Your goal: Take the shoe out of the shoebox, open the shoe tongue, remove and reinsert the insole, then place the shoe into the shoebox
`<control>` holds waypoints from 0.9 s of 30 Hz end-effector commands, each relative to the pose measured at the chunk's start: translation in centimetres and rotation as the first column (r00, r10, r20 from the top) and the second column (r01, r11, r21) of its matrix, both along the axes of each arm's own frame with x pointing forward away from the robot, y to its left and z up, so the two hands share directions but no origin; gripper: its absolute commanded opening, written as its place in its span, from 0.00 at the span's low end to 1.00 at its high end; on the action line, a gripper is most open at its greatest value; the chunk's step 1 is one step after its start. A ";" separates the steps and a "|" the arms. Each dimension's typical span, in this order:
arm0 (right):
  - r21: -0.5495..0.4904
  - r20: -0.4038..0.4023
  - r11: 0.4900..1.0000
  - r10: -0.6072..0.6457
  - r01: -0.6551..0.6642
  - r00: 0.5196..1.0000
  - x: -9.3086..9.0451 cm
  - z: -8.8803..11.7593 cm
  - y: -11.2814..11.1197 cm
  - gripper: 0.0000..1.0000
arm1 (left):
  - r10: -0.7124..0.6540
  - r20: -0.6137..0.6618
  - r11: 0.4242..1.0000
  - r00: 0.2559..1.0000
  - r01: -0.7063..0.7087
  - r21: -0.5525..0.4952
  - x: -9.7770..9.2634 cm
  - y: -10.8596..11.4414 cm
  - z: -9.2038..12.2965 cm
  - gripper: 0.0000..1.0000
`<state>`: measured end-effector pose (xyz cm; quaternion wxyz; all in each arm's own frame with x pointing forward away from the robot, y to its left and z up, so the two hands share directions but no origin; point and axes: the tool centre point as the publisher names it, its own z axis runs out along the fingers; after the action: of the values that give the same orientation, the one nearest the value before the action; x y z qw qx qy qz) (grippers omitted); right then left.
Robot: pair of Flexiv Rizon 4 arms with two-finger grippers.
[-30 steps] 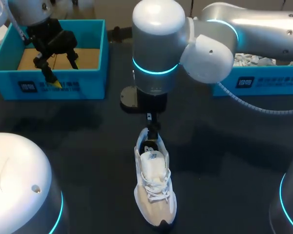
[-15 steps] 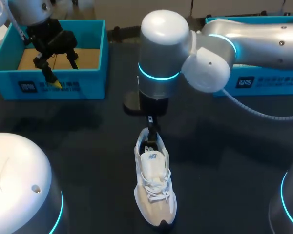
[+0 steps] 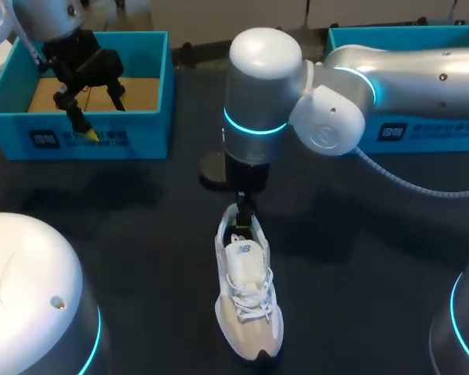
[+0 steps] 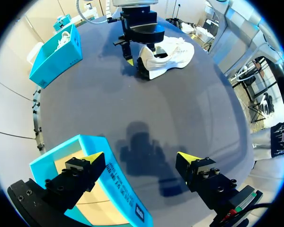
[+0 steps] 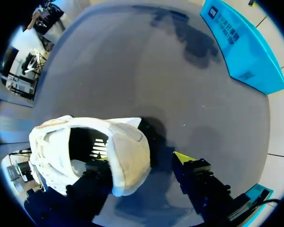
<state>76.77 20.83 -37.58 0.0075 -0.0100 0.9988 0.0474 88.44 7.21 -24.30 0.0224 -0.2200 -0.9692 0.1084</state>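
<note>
Item: one white sneaker (image 3: 248,291), lying sole-down on the dark table (image 3: 359,273) in the lower middle of the head view, toe towards the bottom edge and heel towards the centre. It is outside its box. The laces (image 3: 254,310) are loosely tied and the tongue (image 3: 245,256) stands up in the opening. Handling, by estimate: light; the upper is soft and gives under a pinch; the sole and heel back are firmer and the surest place to lift. The tongue is floppy, best pinched at its free top edge. The insole is likely thin and bendy, and may buckle on reinsertion. Right gripper (image 3: 242,205): directly behind the shoe at the frame centre, pointing down, its fingers astride the heel back. In the right wrist view the outer finger (image 5: 183,157) stands off the heel with a dark gap, so the jaws are apart and not clamped. Left gripper (image 3: 100,113): upper left of the frame, hanging over the blue shoebox (image 3: 144,129) with fingers spread wide and holding nothing. A second blue box (image 3: 406,129) sits at the upper right, partly behind the right arm.
</note>
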 end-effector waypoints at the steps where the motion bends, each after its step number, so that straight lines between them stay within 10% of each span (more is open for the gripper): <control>1: -0.026 -0.010 1.000 -0.012 0.012 1.000 0.0 -0.5 1.1 0.60 | 0.000 0.001 1.000 1.000 0.000 0.002 -0.1 0.0 0.1 1.00; 11: -0.061 -0.027 0.998 -0.036 0.035 0.999 -0.4 -0.8 1.1 0.41 | 0.000 0.001 1.000 1.000 0.000 0.002 -0.1 0.0 0.1 1.00; 14: -0.064 -0.034 0.997 -0.044 0.041 0.998 -0.5 -1.1 1.0 0.00 | 0.000 0.001 1.000 1.000 0.000 0.002 -0.1 0.0 0.1 1.00; 27: -0.082 0.007 0.995 -0.062 0.062 0.998 -0.5 3.1 -1.6 0.00 | 0.000 0.001 1.000 1.000 0.000 0.002 -0.1 0.0 0.1 1.00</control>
<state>76.62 20.72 -37.39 0.0074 0.0192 0.9998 0.0068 88.44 7.21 -24.30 0.0224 -0.2200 -0.9692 0.1084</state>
